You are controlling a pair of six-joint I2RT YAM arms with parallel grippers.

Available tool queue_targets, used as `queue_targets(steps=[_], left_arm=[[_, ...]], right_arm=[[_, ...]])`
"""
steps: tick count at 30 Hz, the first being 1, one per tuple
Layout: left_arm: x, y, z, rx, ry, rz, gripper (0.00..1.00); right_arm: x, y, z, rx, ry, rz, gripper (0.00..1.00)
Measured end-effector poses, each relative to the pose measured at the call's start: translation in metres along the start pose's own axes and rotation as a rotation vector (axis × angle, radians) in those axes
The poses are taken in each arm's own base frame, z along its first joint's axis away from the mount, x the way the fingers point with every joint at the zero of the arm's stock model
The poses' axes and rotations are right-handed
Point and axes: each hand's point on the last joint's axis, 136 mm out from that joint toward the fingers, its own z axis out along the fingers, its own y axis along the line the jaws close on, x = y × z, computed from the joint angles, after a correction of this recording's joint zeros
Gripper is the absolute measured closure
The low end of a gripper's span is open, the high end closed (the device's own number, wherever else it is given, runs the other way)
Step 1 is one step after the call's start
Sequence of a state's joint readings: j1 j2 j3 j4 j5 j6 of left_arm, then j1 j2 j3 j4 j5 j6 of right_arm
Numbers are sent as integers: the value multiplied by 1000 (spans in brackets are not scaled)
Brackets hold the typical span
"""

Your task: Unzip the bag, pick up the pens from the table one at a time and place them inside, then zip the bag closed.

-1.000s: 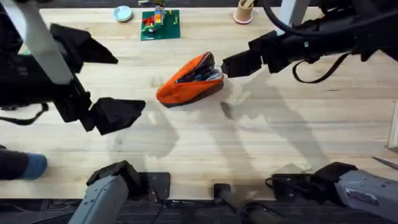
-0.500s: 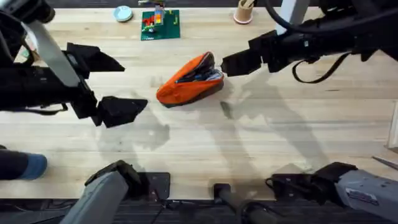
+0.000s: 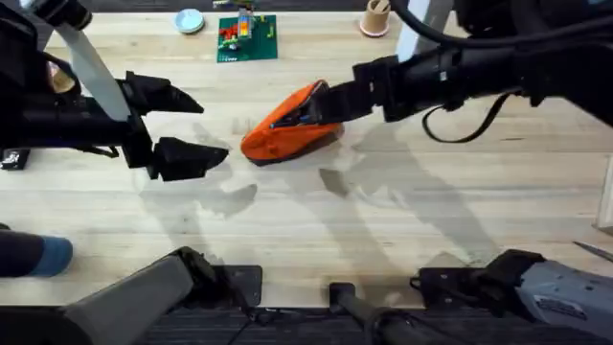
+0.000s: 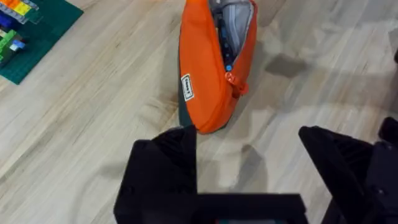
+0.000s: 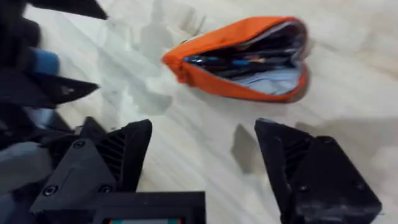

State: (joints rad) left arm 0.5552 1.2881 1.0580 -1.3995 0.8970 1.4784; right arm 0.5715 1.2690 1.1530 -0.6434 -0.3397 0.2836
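Observation:
The orange bag [image 3: 285, 126] lies on the light wooden table [image 3: 383, 211], its zipper undone and its mouth gaping. Dark slim pens [image 5: 249, 61] lie inside it, also seen in the left wrist view as pens [image 4: 222, 38] in the opening. My left gripper [image 3: 206, 129] hovers open just left of the bag, nothing between its fingers, with the bag [image 4: 211, 68] ahead of it. My right gripper [image 3: 330, 99] is open at the bag's right end, and the bag [image 5: 242, 59] lies beyond its fingers, untouched.
At the table's far edge stand a green brick plate [image 3: 247, 38], a small round white-blue dish [image 3: 190, 20] and a tan cup [image 3: 375, 17]. A blue object [image 3: 48, 255] sits at the near left edge.
My left gripper has swung lower and right toward the bag. My right gripper has slid left, closing on the bag's right end. The bag has not moved.

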Motion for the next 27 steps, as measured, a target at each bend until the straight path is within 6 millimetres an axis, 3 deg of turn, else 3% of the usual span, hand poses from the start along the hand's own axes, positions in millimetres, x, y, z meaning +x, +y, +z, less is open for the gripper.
queue_targets(steps=[9,15,20,27], left_arm=[[5,9,1,-22,23,32,8],[5,9,1,-22,28,32,7],[5,9,1,-23,28,33,8],[5,9,1,-23,28,33,8]], right_arm=[[10,20,5,-32,35,291,5],[13,39,12,-65,54,353,5],[23,52,35,-75,112,353,6],[33,52,66,-58,172,358,5]])
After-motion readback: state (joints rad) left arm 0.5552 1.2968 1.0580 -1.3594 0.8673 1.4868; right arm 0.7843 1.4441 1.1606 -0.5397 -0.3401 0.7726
